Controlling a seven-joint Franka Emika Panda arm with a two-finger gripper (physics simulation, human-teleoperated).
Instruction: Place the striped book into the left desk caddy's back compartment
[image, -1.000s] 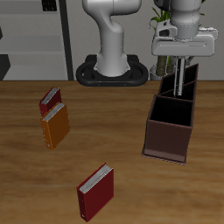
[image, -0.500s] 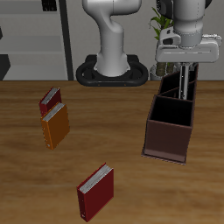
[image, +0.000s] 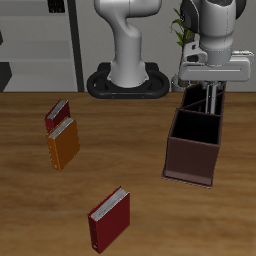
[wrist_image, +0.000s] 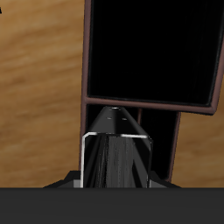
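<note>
The left desk caddy (image: 192, 160) is a dark reddish-brown box standing beside the robot base. My gripper (image: 211, 90) is shut on the striped book (image: 209, 99) and holds it upright, with its lower end down inside the near-black back compartment (image: 191, 100). In the wrist view the book's black and pale stripes (wrist_image: 114, 153) show between the caddy's walls, next to the dividing wall (wrist_image: 149, 103) and the other, empty section (wrist_image: 153, 52). My fingertips are hidden there.
Two dark red books lie on the table, one farther back (image: 58, 113) and one near the front edge (image: 109, 218). An orange book (image: 64, 143) lies beside the farther one. The robot base (image: 128, 80) stands at the table's back.
My gripper has come down with the striped book and shifted a little sideways, so the book sits lower in the back compartment.
</note>
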